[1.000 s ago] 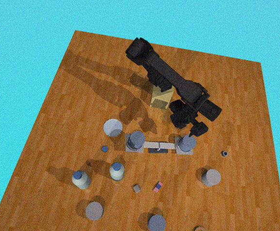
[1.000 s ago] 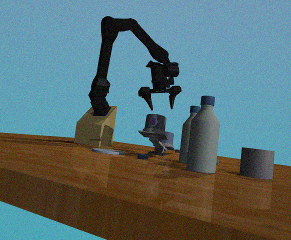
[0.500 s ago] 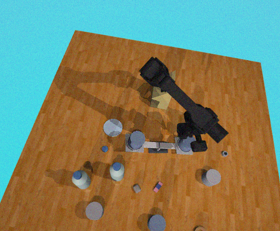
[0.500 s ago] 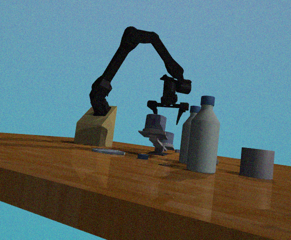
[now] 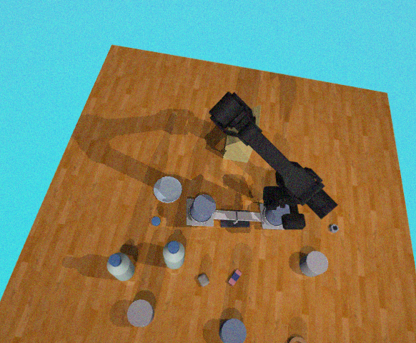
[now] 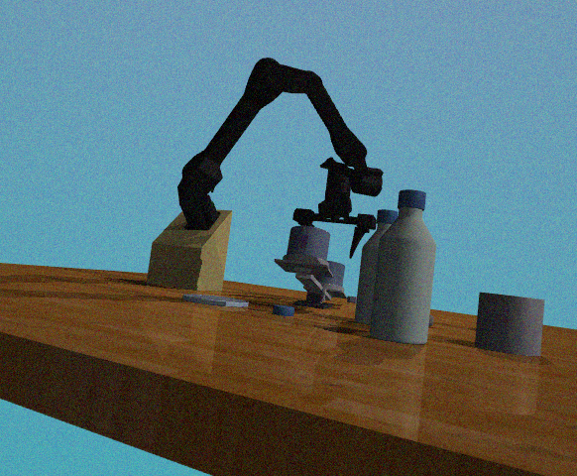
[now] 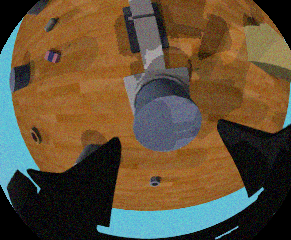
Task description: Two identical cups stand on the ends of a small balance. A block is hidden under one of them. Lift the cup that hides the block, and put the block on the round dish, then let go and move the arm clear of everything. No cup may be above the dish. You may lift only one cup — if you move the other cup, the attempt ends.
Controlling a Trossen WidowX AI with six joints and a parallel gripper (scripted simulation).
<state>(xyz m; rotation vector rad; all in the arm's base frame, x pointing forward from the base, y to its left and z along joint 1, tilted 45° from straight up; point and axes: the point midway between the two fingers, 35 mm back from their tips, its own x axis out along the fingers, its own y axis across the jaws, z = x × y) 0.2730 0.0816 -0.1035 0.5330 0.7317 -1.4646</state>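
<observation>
Cup beneath the spread gripper.
The cup stands on one end of the balance; the gripper hangs just above it, fingers wide apart, holding nothing. The second cup occupies the other end, beside the dish.

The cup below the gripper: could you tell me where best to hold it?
Take the cup by its round side wall, coming straight down with the open gripper, jaws either side: it stands upright, and the balance beam leaves those sides free.

Glossy wooden plank table, flat turquoise backdrop all round, soft shadows across boards
</observation>
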